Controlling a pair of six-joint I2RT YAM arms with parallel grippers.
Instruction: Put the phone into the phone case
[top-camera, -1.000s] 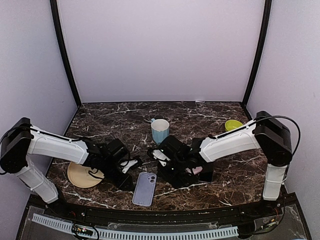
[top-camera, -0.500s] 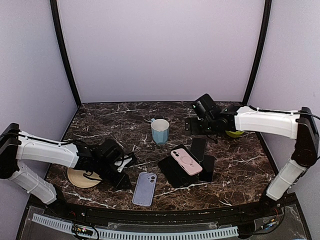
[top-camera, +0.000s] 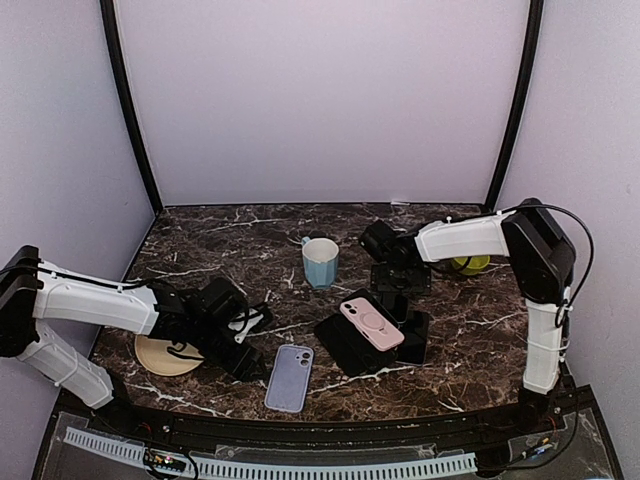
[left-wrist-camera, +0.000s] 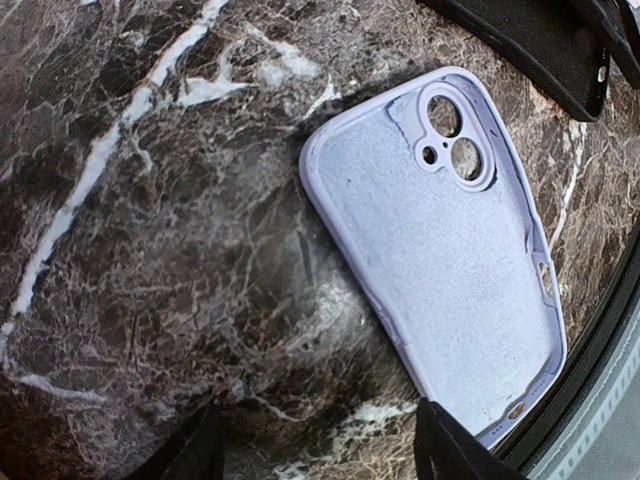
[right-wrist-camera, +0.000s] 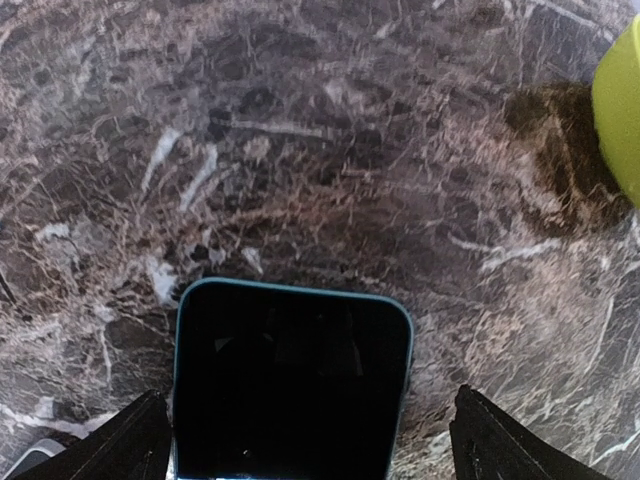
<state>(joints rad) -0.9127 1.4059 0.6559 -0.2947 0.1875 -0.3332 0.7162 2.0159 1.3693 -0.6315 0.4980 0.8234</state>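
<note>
Seen from overhead, the right fingers (top-camera: 398, 278), among the dark pile (top-camera: 345, 345) a second ago, now hang over the phone (top-camera: 394, 302) right of the tabletop's (top-camera: 230, 240) middle. Left wrist: the left fingers (left-wrist-camera: 190, 455) are parted and empty beside the lilac phone case (left-wrist-camera: 440, 250) at the near edge. Right wrist: fingers wide, gripping nothing, astride the phone; lower squarely, then pinch its long sides.

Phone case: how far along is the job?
Done: nothing seated. The case lies empty, inside up. In hand: nothing. Both pincers are open, the left pincer beside the case and the right pincer above a blue-edged phone lying screen up. Left: grasp a phone, carry it over and press it into the case.
</note>
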